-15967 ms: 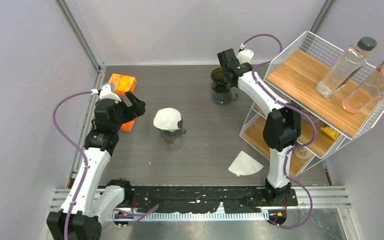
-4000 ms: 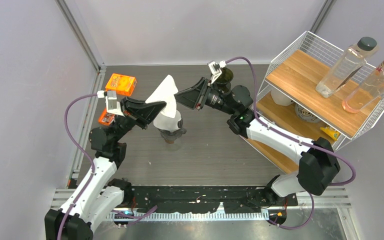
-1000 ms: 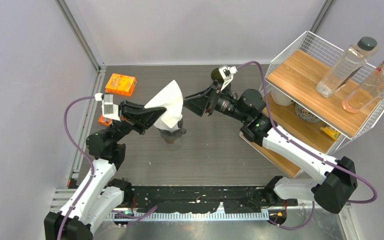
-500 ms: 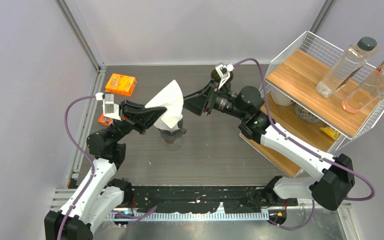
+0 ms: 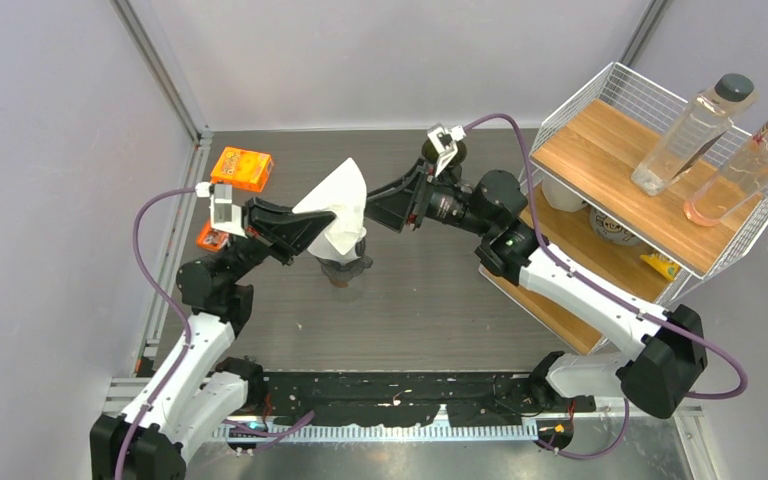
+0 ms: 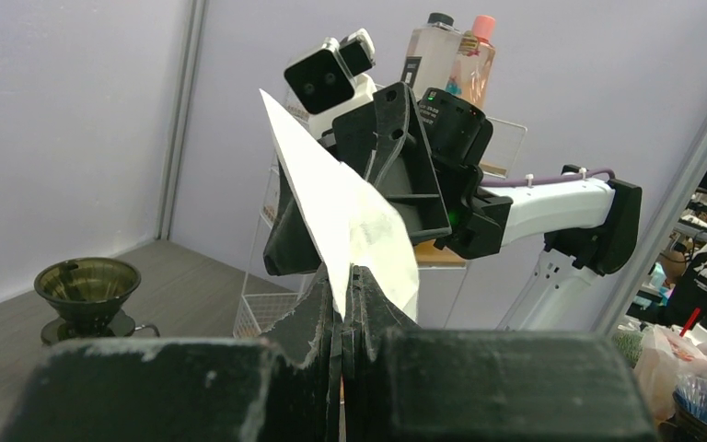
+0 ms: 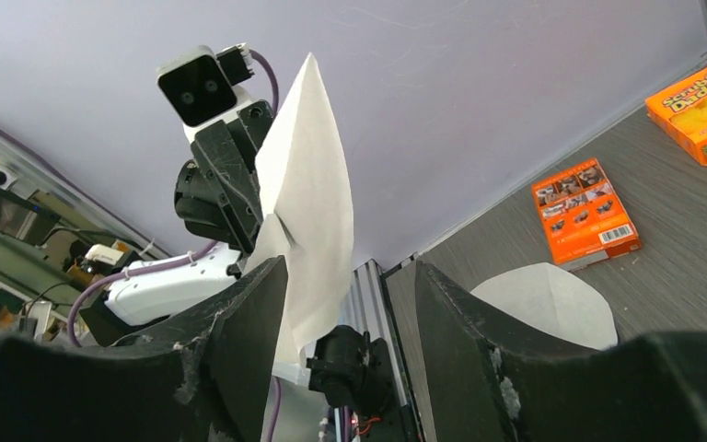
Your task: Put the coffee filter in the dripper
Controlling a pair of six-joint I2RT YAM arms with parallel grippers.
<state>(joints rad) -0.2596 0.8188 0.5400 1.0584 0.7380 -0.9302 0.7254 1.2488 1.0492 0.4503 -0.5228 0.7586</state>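
Observation:
My left gripper [image 5: 310, 227] [image 6: 342, 272] is shut on the lower edge of a white coffee filter [image 5: 339, 199] [image 6: 350, 212], holding it upright in the air over the middle of the table. The right gripper [image 5: 374, 208] [image 7: 350, 267] faces it from the right, open, with the filter's [image 7: 308, 193] loose edge beside its left finger. The dark glass dripper [image 6: 87, 281] [image 5: 461, 154] stands on its carafe at the back, mostly hidden behind the right wrist in the top view. A second white filter [image 7: 543, 299] rests on a dark stand [image 5: 346, 264] below the held one.
Two orange boxes lie at the back left, one larger [image 5: 241, 167] [image 7: 704, 106] and one smaller [image 5: 208, 237] [image 7: 585, 212]. A wire shelf [image 5: 615, 85] with wooden boards fills the right side and carries two bottles [image 5: 695, 125].
The right gripper has moved a long way up and across and opened wider. The left gripper was wide open and has now closed on the filter, rising and moving across.

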